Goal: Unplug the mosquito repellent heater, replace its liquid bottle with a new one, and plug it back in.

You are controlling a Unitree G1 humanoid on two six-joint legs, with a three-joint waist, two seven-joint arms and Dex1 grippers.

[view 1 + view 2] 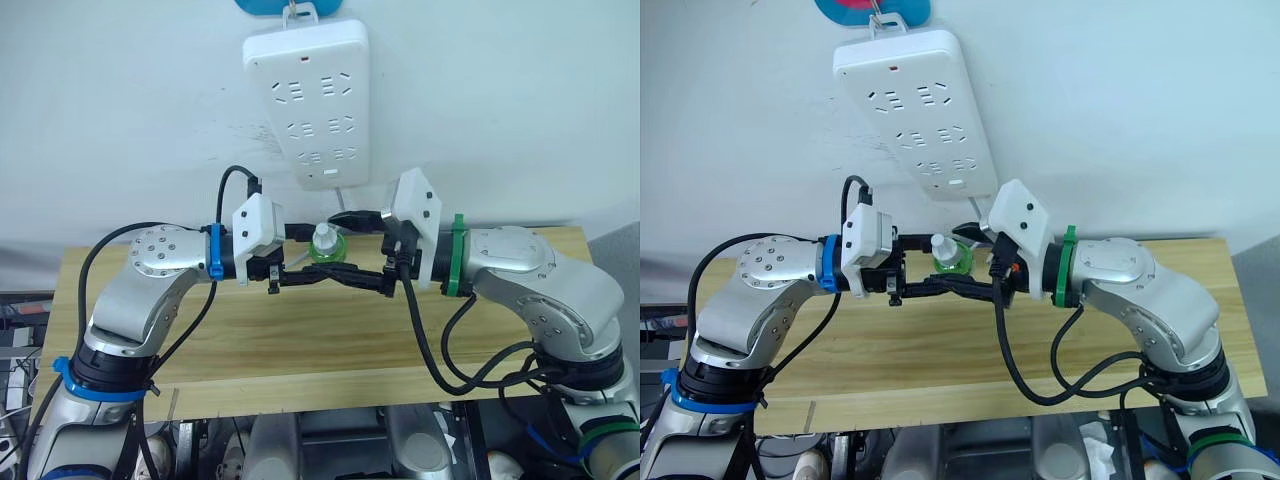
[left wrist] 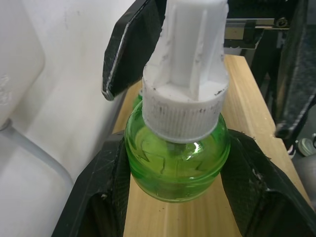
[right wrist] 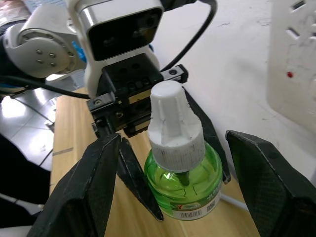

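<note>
While our left gripper (image 1: 322,263) clamps the new one (image 1: 326,245) by its green body, our right gripper (image 3: 170,163) spreads open around its white cap (image 3: 174,129), where an off-centre closing could, we judge, twist the bottle loose.

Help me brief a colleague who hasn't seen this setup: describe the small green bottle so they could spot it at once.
Below the white power strip on the wall, over the wooden table, the two grippers meet. The left gripper clamps the green bottle by its belly; the right gripper stands open around it. It is translucent green, squat, with a ribbed white screw cap.
</note>
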